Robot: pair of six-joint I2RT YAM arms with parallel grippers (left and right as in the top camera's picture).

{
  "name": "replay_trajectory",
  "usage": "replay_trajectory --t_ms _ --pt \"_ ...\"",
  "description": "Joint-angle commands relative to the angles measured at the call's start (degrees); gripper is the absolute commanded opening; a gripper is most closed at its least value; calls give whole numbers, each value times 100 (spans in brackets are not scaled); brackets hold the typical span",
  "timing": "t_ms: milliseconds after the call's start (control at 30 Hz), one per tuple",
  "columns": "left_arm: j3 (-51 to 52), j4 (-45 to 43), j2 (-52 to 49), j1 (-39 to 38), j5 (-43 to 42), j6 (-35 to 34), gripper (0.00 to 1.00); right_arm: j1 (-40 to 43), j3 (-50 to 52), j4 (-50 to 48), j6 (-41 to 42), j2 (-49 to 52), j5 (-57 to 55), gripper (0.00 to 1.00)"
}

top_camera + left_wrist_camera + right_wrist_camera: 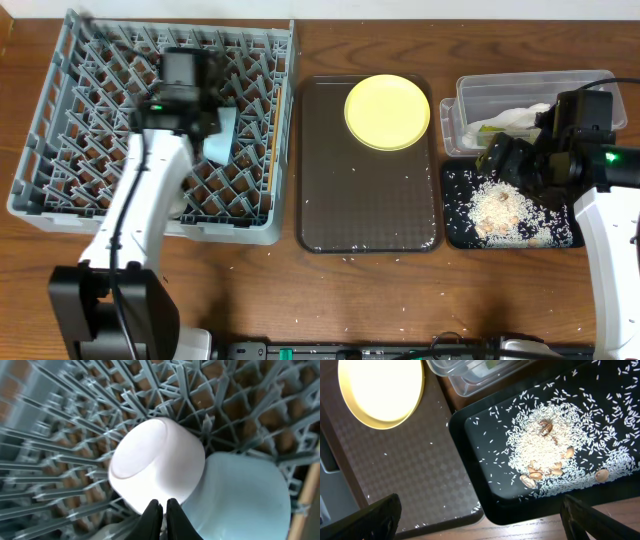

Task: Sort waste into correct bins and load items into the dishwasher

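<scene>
The grey dish rack [60, 150] fills the table's left side, and the left arm reaches over its middle. Right of it lies the brown serving tray [368, 200], sprinkled with loose rice grains, with the round yellow plate [387, 112] on its far right corner. Right of the tray sit the glossy black tray [458, 225] and, behind it, the clear plastic tub [480, 95]. The tub holds the crumpled white napkin [522, 117]. Inside the rack, 2 bowls rest among the pegs. The white bowl [155, 460] is tipped with its base toward the wrist camera and touches the light blue bowl [245, 495] beside it. A thin wooden chopstick [272, 140] lies along the rack's right side. The left gripper [161, 510] has its fingers pressed almost together with only a slit between them. It pinches nothing visible, and its tips sit over the white bowl's lower edge. The right gripper [480, 522] hovers over the black tray's far part with its fingers spread wide and empty. A heap of rice [540, 455] with a few brownish bits lies on that tray.
</scene>
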State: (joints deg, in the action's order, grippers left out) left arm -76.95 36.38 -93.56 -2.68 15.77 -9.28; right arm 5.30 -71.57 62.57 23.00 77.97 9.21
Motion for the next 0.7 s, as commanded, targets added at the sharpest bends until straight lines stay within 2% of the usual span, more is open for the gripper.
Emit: replay_trajectory --t_ms 0,67,267,400,667 --pt "13 -107 -125 332 -1397 -177 7 31 -66 7 -55 -72 7 99" --pt "13 -153 -249 396 -2122 192 7 31 -66 7 -55 -72 7 99" --pt "13 -116 -807 389 -2433 345 7 31 -66 7 -55 -72 7 99" --pt "13 -61 -844 313 -3084 332 7 31 -68 7 -55 -72 7 99" --pt "13 -15 -693 -232 -3158 330 7 31 -68 7 -55 -72 7 99"
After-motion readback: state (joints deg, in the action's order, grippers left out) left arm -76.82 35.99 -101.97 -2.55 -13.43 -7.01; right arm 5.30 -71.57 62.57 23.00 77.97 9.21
